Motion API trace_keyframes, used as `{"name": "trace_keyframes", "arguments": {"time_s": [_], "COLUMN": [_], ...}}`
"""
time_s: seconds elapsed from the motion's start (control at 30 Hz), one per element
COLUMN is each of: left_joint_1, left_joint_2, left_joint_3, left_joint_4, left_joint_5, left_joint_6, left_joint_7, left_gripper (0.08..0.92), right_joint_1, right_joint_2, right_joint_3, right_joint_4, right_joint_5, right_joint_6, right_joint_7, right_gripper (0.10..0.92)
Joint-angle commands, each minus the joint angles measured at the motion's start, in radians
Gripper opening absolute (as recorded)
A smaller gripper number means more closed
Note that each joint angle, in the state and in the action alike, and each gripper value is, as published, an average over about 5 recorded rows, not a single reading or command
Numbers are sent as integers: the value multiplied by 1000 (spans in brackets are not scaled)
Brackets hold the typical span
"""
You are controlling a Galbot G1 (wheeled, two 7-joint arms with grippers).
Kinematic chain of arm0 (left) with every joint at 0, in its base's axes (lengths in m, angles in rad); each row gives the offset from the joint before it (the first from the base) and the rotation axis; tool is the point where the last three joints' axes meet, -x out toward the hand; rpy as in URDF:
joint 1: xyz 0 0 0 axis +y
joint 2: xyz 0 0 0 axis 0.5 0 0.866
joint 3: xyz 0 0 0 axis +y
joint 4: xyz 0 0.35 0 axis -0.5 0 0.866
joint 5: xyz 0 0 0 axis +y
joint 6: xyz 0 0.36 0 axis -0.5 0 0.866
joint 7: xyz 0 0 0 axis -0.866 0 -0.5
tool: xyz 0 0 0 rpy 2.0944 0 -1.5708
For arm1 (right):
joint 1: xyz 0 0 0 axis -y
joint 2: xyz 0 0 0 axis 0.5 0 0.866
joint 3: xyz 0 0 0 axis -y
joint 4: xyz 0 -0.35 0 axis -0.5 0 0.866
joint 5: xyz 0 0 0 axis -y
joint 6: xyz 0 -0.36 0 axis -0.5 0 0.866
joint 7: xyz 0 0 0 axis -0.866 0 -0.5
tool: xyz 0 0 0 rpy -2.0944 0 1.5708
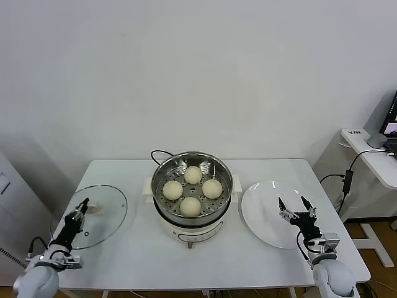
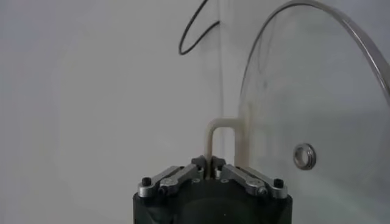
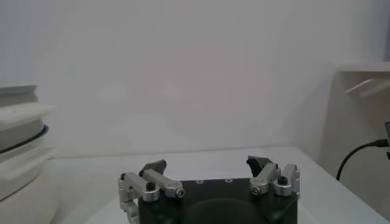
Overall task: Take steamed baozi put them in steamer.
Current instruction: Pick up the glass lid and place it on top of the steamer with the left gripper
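Several cream-white steamed baozi (image 1: 193, 174) lie inside the shiny steamer (image 1: 224, 172), which stands on its white base at the middle of the table. At the table's left, my left gripper (image 1: 82, 208) is shut on the white handle (image 2: 222, 129) of the glass lid (image 2: 317, 91); its fingertips meet on the grip bar of the handle at my left gripper (image 2: 211, 163). My right gripper (image 1: 291, 208) hovers open over the white plate (image 1: 263, 214) at the right, with nothing between the fingers of my right gripper (image 3: 207, 164).
The glass lid (image 1: 107, 218) lies at the table's left edge, partly over it. A black cord (image 1: 158, 153) runs behind the steamer. The steamer's side (image 3: 18, 152) shows in the right wrist view. A side desk with cables (image 1: 372, 155) stands at the far right.
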Motion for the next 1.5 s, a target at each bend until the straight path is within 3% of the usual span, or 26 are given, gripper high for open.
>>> {"name": "trace_keyframes", "arguments": {"time_s": [0.03, 0.5, 0.73, 1.1, 1.5], "left_joint_1": [13, -65, -134, -263, -326], "left_joint_2": [72, 129, 105, -18, -134], "left_joint_3": [-20, 175, 319, 525, 665], "left_joint_4": [-274, -537, -606, -624, -549], "left_joint_5": [-157, -92, 6, 158, 228], "left_joint_6": [165, 462, 582, 743, 756], "left_joint_7": [161, 366, 450, 537, 519], "left_gripper": [110, 110, 110, 110, 110], "right_joint_1": [2, 1, 1, -3, -16], "right_joint_2": [0, -10, -6, -17, -15], "right_joint_3": [0, 6, 5, 6, 9], "right_joint_4": [4, 25, 26, 34, 33], "right_joint_5": [0, -19, -26, -30, -28], "right_joint_6": [0, -5, -3, -4, 0], "right_joint_7": [0, 0, -3, -3, -5], "right_gripper": [823, 823, 823, 823, 823]}}
